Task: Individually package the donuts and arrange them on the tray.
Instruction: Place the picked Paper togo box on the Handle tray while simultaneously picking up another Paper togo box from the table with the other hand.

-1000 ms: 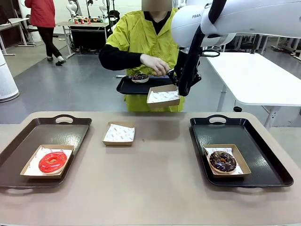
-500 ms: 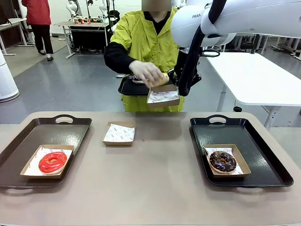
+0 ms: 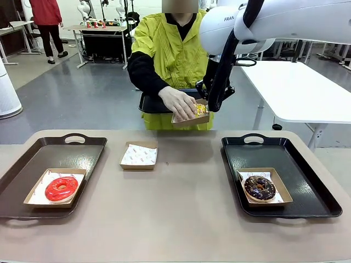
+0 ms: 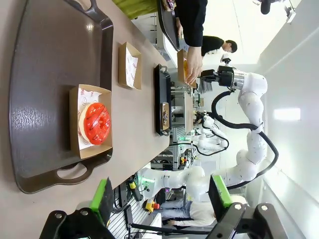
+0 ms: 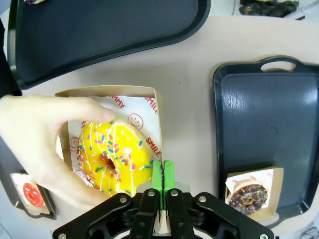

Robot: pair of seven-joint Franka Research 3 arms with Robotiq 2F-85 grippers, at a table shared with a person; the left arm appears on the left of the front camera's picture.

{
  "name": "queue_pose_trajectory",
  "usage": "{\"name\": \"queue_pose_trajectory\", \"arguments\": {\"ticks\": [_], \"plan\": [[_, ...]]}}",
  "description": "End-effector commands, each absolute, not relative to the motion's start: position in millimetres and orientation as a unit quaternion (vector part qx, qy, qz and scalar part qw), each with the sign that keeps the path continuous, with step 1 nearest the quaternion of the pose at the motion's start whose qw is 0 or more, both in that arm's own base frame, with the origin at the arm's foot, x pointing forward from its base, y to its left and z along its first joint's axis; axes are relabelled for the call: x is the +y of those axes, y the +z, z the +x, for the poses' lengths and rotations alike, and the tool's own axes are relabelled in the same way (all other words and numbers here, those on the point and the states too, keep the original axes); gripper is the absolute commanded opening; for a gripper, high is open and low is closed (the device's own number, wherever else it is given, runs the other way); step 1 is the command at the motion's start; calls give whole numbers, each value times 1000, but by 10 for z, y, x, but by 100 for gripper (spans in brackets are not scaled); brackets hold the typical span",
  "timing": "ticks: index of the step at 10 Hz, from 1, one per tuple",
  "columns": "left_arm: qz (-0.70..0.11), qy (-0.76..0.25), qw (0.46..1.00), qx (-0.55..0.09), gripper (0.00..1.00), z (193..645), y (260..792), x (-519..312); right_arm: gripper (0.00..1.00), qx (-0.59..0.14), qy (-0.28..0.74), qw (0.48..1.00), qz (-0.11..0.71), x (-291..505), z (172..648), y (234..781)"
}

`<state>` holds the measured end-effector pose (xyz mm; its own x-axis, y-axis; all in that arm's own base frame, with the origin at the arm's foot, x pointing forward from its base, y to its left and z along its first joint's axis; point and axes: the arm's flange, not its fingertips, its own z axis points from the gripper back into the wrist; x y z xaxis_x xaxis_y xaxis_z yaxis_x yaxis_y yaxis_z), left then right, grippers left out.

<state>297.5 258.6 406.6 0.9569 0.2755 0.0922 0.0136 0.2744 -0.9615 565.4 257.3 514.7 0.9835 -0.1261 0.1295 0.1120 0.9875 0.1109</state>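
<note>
Four donuts in sight, and the yellow donut is the one in play. It's inside the walls of an open cardboard box with the person's hand wrapped round one side of it, and I can't tell if it's fully down on the liner. The right gripper has its green pads pinched together on that box's side wall, holding it up in the air past the far edge of the table, in front of the person's own black tray. The red donut is already boxed near the front edge of the left tray, and the chocolate donut is boxed near the front of the right tray. One spare box sits empty on the table between the trays, toward the far edge. The left gripper hangs with its jaws wide apart, nothing in them. So I'd say we're mid-packaging on donut three. Next move, I reckon: wait for the hand to clear, then carry the box level to a bare patch of a tray, since a one-wall pinch could let it tip.
</note>
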Motion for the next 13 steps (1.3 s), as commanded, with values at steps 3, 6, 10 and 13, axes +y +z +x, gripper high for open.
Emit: {"name": "queue_pose_trajectory", "arguments": {"ticks": [3,6,10,13], "plan": [[-602,80,783,-131,100,2936,4085,2572,0,-70,-61,994,52,2555,5632,5154],[-596,83,789,-121,100,2973,4067,2588,1,-68,-60,995,52,2573,5654,5147],[-506,35,857,-86,100,3691,4918,1894,1,-33,25,997,72,1511,5549,5139],[-418,30,905,-69,100,4280,5473,1252,1,-33,32,996,80,694,5535,4948]]}}
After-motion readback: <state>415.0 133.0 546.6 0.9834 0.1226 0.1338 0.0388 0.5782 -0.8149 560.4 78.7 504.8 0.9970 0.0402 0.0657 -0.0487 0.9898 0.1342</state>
